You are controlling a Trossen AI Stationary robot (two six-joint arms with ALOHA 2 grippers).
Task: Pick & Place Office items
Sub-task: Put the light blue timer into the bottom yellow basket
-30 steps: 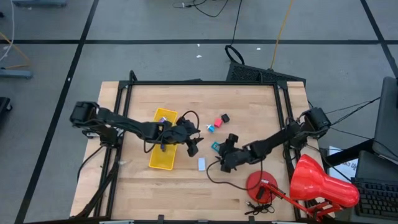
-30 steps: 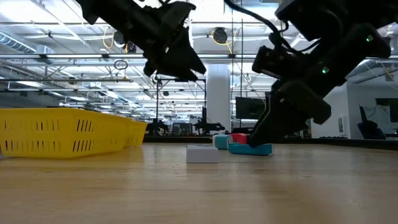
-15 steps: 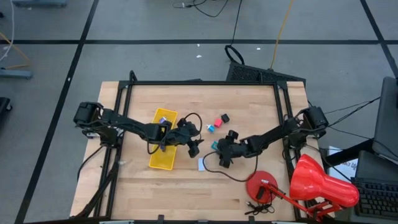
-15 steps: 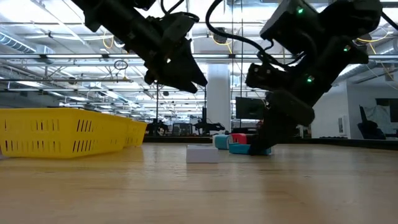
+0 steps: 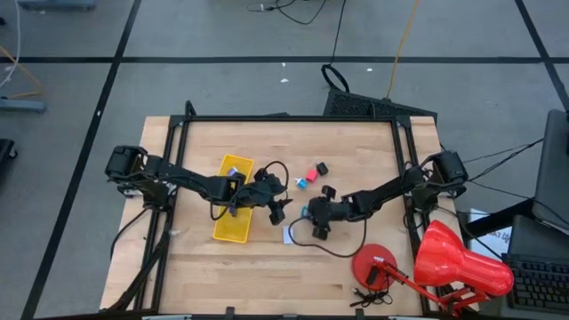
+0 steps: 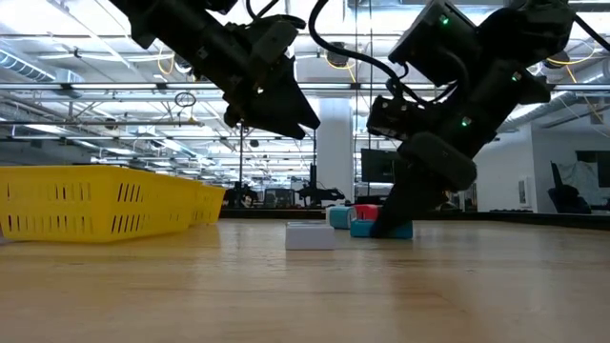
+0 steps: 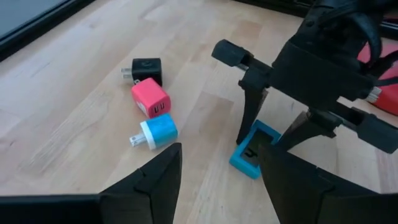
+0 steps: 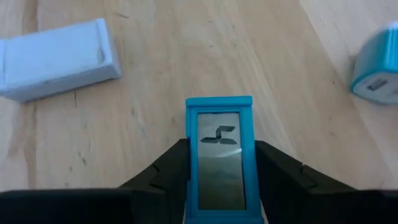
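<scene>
A teal flat piece (image 8: 219, 155) lies on the wood table (image 5: 356, 142) near its middle, and my right gripper (image 5: 313, 219) is down over it, shut on it. On its near side lies a white block (image 8: 59, 59), and beyond it lie a blue-and-white piece (image 7: 157, 132), a pink-red one (image 7: 151, 98) and a black one (image 7: 147, 70). My left gripper (image 7: 217, 186) hovers open above the table, just right of the yellow tray (image 5: 234, 211), with nothing between its fingers. A purple piece (image 5: 233, 171) lies in the tray's far end. My right gripper pinches the teal piece between its two fingers, by the two long sides (image 8: 189, 163) at the end nearer the wrist. The fingers (image 7: 249, 121) slant down from the table's right side and run along the piece. The piece lies flat on the table.
A large red desk lamp (image 5: 458, 262) with a round base (image 5: 376, 264) stands at the near right corner. A cable (image 5: 307, 249) loops over the wood near my right arm. In the low view the tray's wall (image 6: 95, 200) fills the left side.
My right gripper has moved toward the table's left edge and sunk a little, coming down over the teal piece, which has stayed in place. My left arm has kept still.
</scene>
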